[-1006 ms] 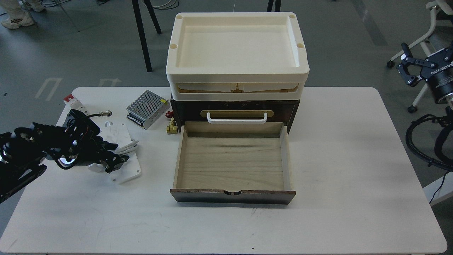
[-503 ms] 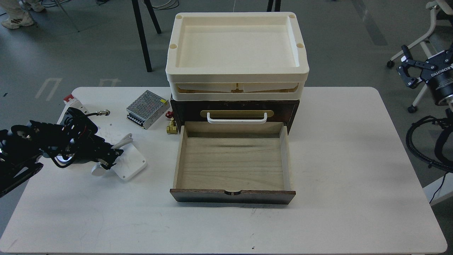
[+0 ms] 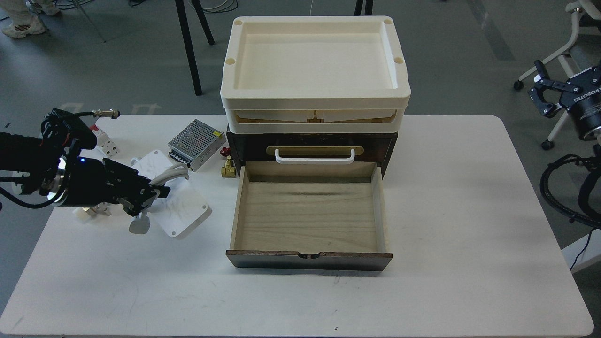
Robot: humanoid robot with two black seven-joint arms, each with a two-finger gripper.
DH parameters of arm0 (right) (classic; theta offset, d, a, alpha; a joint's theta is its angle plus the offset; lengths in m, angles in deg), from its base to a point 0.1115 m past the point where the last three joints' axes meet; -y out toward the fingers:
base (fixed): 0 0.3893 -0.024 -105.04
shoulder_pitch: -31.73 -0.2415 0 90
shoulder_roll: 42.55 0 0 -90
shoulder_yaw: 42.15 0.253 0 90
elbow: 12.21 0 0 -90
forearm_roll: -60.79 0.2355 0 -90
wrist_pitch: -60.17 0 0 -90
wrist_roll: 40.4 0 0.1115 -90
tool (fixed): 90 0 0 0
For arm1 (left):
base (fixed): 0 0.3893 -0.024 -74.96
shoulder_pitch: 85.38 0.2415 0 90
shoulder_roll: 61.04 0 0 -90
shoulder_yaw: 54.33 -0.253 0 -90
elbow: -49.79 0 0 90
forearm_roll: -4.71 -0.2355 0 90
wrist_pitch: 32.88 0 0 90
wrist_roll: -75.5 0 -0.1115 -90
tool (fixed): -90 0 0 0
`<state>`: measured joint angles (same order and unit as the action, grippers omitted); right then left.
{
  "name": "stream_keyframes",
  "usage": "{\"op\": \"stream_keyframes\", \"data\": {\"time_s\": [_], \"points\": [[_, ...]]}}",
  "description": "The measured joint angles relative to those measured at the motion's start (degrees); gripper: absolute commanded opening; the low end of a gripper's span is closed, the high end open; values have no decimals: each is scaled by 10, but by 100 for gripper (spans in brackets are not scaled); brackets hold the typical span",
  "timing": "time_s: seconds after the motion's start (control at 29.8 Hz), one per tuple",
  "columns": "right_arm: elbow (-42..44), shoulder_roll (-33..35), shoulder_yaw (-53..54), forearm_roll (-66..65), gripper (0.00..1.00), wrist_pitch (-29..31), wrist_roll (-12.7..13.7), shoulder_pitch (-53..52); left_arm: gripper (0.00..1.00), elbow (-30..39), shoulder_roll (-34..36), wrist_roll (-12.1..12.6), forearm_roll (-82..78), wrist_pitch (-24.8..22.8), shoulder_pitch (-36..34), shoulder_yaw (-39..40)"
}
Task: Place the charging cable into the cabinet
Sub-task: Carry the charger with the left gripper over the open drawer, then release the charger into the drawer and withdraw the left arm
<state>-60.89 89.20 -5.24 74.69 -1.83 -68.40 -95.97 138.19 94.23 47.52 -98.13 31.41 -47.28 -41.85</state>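
Counter (image 3: 469,211) is carrying the cabinet (image 3: 310,145) at centre rear, w/ its drawer (image 3: 307,216) standing pulled out toward the front. Left gripper (image 3: 143,197) is gripping the charging cable (image 3: 173,206) w/ jaws closed on the block's left edge, just left of the drawer. Right gripper (image 3: 542,96) is hanging off-counter at right, jaws spread wide

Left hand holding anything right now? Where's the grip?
Yes: the left hand holds the charging cable at its left edge, where the cord wraps it. The right hand is open, holding nothing.
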Motion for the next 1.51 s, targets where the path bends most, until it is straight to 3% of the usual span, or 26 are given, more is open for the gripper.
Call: {"op": "stream_keyframes", "data": {"time_s": [0.13, 0.3, 0.57, 0.74, 0.94, 1.07, 1.14, 1.17, 1.21, 1.51], "points": [[4, 0, -1, 0, 100, 0, 0, 0, 0, 53, -14, 0, 113, -21, -4, 15], [7, 1, -1, 0, 100, 0, 0, 1, 0, 30, -124, 0, 208, -23, 1, 21], [15, 1, -1, 0, 100, 0, 0, 3, 0, -123, -294, 0, 232, -23, 27, 21], [15, 1, -1, 0, 100, 0, 0, 5, 0, -227, -351, 0, 232, -23, 28, 20], [16, 1, -1, 0, 100, 0, 0, 9, 5, -290, -379, 0, 229, -17, 38, 16], [16, 1, -1, 0, 100, 0, 0, 11, 24, -315, -392, 0, 228, 10, 44, 14], [16, 1, -1, 0, 100, 0, 0, 12, 45, -319, -394, 0, 228, 18, 48, 14], [16, 1, -1, 0, 100, 0, 0, 12, 64, -319, -395, 0, 228, 21, 49, 14], [16, 1, -1, 0, 100, 0, 0, 12, 74, -319, -396, 0, 228, 22, 51, 15], [16, 1, 1, 0, 100, 0, 0, 12, 96, -310, -398, 0, 230, 22, 53, 19]]}}
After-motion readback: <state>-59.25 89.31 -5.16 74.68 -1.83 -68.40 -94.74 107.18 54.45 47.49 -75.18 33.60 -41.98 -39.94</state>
